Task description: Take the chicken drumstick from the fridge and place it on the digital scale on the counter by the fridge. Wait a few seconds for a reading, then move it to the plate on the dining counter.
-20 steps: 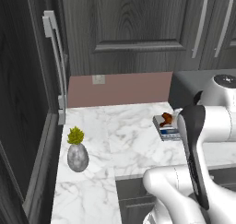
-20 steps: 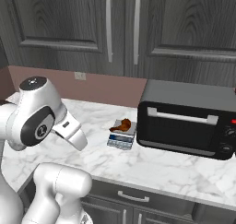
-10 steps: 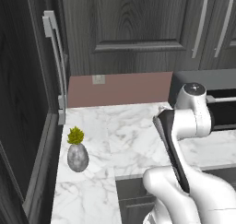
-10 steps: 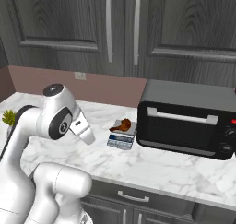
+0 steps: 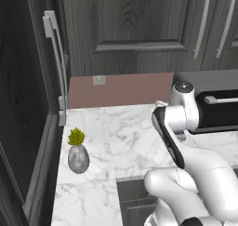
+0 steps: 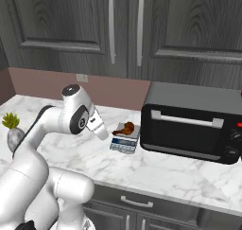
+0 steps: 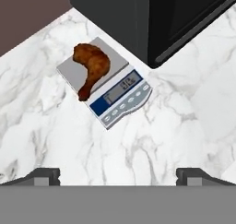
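Chicken drumstick (image 7: 93, 67) lies on the digital scale (image 7: 109, 82) — its display digits too blurred to read — just beside the black toaster oven (image 6: 191, 121) on the marble counter (image 7: 175, 108). Gripper (image 7: 118, 174) hovers apart, fingers spread and empty.

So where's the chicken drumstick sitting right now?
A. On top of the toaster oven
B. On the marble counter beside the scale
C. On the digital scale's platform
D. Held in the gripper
C. In the hand view the chicken drumstick lies on the light platform of the digital scale, and the gripper is open with its tips apart and clear of it; the right base view also shows it on the scale beside the toaster oven.
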Controlling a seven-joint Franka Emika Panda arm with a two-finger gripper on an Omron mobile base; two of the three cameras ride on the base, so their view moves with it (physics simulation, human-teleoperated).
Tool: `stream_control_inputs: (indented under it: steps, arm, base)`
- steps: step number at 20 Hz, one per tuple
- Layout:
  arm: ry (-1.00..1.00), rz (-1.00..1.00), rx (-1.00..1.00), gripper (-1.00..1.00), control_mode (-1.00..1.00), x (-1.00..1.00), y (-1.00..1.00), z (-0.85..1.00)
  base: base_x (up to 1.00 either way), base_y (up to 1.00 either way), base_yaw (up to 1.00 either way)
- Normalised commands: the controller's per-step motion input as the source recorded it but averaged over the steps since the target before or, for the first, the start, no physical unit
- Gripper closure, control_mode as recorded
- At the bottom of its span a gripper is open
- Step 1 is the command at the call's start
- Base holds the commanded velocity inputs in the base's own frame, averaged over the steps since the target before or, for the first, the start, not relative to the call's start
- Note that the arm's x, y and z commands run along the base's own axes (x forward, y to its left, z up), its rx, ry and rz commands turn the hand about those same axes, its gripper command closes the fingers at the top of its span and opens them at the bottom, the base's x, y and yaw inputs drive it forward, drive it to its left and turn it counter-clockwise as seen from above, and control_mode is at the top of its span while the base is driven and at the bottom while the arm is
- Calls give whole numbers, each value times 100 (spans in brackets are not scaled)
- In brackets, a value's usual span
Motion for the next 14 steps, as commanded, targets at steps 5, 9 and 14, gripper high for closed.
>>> stream_control_inputs:
  steps: [5,9,14]
  arm:
    - [1,4,1,-100,-100,12,-22,-23]
    - [4,16,4,-100,-100,2,-3,-30]
    - [1,18,6,-100,-100,0,0,-34]
  base:
    - [0,0,0]
    - [0,0,0]
    - [0,0,0]
